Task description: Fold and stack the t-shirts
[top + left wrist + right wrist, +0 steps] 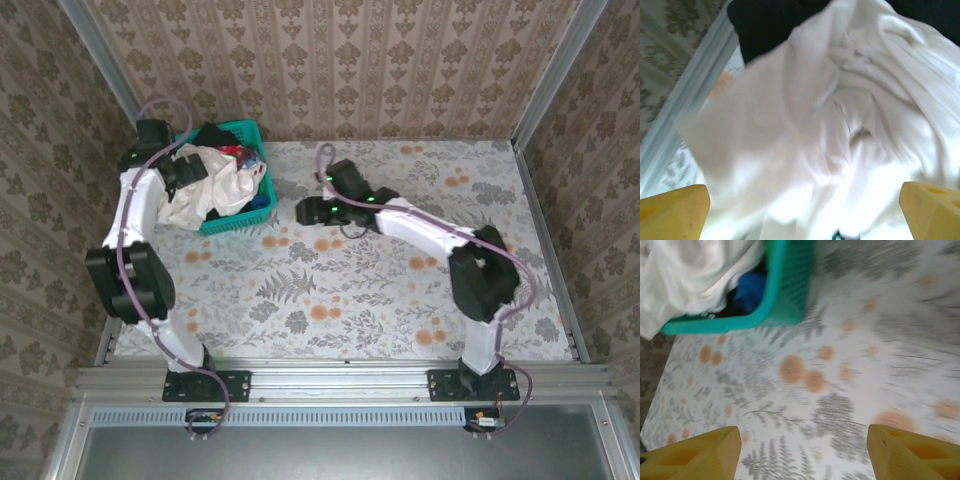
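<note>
A crumpled white t-shirt [222,186] is heaped in the teal mesh basket [238,223] at the table's back left, spilling over its left rim. My left gripper [186,166] hovers over that heap. In the left wrist view its yellow fingers [674,212] stand wide apart, and the white t-shirt [840,125] lies just beyond the left gripper [802,220], not pinched. My right gripper [304,212] is to the right of the basket, low over the table. The right gripper [802,455] is open over bare tablecloth, the basket [786,295] ahead of it.
Dark cloth [770,25] lies by the white shirt, and something blue [750,290] sits in the basket's corner. The flowered tablecloth [380,290] spreads to the right and front of the basket. Papered walls with metal rails [540,90] close in the table.
</note>
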### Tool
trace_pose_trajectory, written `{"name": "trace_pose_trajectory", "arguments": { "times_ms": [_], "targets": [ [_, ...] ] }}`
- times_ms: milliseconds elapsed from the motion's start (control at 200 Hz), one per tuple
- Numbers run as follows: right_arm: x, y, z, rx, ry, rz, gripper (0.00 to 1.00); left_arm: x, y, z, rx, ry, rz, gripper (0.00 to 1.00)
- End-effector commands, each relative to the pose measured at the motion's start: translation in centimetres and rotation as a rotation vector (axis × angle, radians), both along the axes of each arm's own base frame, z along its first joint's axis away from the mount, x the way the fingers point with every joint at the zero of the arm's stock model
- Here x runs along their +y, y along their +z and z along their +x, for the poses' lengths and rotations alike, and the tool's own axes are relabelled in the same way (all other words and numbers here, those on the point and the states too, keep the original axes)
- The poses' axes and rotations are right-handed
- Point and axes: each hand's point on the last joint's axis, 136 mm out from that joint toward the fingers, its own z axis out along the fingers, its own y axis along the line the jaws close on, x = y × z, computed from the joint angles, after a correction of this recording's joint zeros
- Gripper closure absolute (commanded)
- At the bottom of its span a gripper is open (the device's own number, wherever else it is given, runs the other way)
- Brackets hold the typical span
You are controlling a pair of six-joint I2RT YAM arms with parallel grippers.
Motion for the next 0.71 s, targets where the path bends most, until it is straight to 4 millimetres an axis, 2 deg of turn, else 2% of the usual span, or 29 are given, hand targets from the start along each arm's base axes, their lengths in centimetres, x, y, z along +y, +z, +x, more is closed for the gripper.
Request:
{"name": "trace_pose_trajectory", "arguments": {
  "times_ms": [0, 45, 125, 185, 220, 230, 305, 335, 405, 530, 575, 595, 645, 700],
  "targets": [
    [-4.5, 0.2, -1.0, -0.035, -0.055, -0.068, 0.3, -1.3, 2.6, -4.1, 0.034, 0.006, 0.175, 0.0],
    [-6.4, -0.2, -1.3, -0.036, -0.09, -0.095, 0.3, -4.0, 3.4, -4.2, 0.003, -0.043, 0.2, 0.0],
    [-9.5, -0.7, -1.7, -0.029, -0.151, -0.117, 0.29, -10.9, 3.4, -3.8, -0.039, -0.185, 0.239, 0.0],
    [-11.7, -1.2, -1.9, -0.02, -0.201, -0.118, 0.29, -15.7, 2.1, -3.0, -0.038, -0.275, 0.252, 0.02],
    [-12.8, -1.4, -1.9, -0.017, -0.223, -0.115, 0.29, -17.5, 1.0, -2.2, -0.024, -0.306, 0.252, 0.06],
    [-13.1, -1.5, -2.0, -0.015, -0.229, -0.115, 0.29, -18.7, 0.7, -2.2, -0.021, -0.332, 0.252, 0.06],
    [-14.8, -1.5, -2.4, -0.01, -0.261, -0.113, 0.29, -21.4, -1.4, -0.6, 0.029, -0.358, 0.288, 0.14],
    [-15.3, -1.6, -2.6, -0.01, -0.269, -0.116, 0.29, -21.9, -2.3, 0.1, 0.044, -0.354, 0.329, 0.15],
    [-16.3, -1.5, -3.1, -0.017, -0.281, -0.125, 0.29, -22.5, -3.5, 1.4, 0.063, -0.324, 0.412, 0.08],
    [-17.5, -1.3, -4.0, -0.027, -0.303, -0.132, 0.29, -22.0, -5.7, 2.8, 0.098, -0.276, 0.44, 0.07],
    [-17.9, -1.9, -4.3, -0.015, -0.308, -0.142, 0.29, -21.9, -6.5, 3.3, 0.101, -0.273, 0.435, 0.07],
    [-18.1, -0.9, -4.4, -0.041, -0.313, -0.128, 0.29, -21.7, -6.9, 3.6, 0.102, -0.268, 0.432, 0.08],
    [-18.4, -0.9, -4.7, -0.041, -0.32, -0.129, 0.29, -21.2, -8.1, 4.0, 0.12, -0.258, 0.422, 0.11],
    [-18.5, -0.9, -4.8, -0.04, -0.325, -0.13, 0.29, -20.4, -9.5, 4.2, 0.15, -0.249, 0.41, 0.19]
  ]
}}
